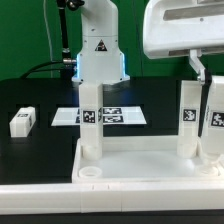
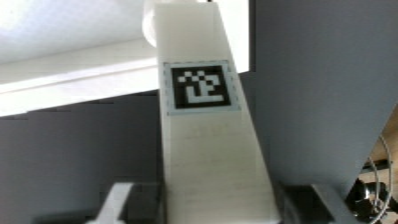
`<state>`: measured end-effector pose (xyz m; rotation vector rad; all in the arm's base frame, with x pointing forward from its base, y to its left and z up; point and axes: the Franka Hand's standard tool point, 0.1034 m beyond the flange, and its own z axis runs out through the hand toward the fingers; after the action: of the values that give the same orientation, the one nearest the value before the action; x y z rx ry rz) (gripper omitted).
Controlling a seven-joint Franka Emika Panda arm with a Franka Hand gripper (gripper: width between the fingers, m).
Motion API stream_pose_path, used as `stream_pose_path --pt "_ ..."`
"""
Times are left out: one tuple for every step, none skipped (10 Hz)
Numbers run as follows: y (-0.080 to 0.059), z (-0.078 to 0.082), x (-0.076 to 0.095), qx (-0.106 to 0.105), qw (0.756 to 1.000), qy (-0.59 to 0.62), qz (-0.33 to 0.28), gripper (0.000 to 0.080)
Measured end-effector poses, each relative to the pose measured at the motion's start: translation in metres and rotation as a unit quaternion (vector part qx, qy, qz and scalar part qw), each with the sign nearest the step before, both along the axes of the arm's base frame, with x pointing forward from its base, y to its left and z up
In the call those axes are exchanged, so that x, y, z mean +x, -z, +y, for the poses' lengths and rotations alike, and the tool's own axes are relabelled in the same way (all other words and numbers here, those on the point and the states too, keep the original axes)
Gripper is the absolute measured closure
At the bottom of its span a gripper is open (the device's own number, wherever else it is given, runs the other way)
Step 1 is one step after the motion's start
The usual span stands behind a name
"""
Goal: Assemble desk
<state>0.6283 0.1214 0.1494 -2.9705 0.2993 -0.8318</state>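
Since the white plastic leg looks light, stiff and a bit slippery, the gripper squeezes its flat sides with both fingers, holding it upright by a corner of the desk top.

I find open black table toward the far left corner in the exterior view, with a loose leg by the left edge. Along the far edge of the desk top stand one upright leg, a wide gap, then two close-set legs toward the right corner.
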Motion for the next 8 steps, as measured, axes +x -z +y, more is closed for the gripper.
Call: stream_pose_path --pt "-0.0003 -0.0014 0.0023 -0.002 1.0 -0.001 -0.001 0.0507" --pt "-0.0007 -0.0027 0.0031 -0.003 1.0 0.0 -0.001 0.0507" --pt "-0.0001 -0.0037 0.0043 -0.004 1.0 0.0 -0.002 0.0507" --pt "0.0003 -0.0057 0.0062 -0.005 1.0 0.0 -0.003 0.0507" --pt "0.0006 -0.0069 0.0066 -0.007 1.0 -0.002 -0.004 0.0507" --pt "0.0007 -0.0065 0.007 -0.007 1.0 -0.002 -0.007 0.0507" --pt "0.0008 -0.0055 0.0078 -0.008 1.0 -0.004 -0.011 0.0507" --pt "0.0008 -0.0055 0.0084 -0.008 1.0 -0.004 -0.014 0.0507"
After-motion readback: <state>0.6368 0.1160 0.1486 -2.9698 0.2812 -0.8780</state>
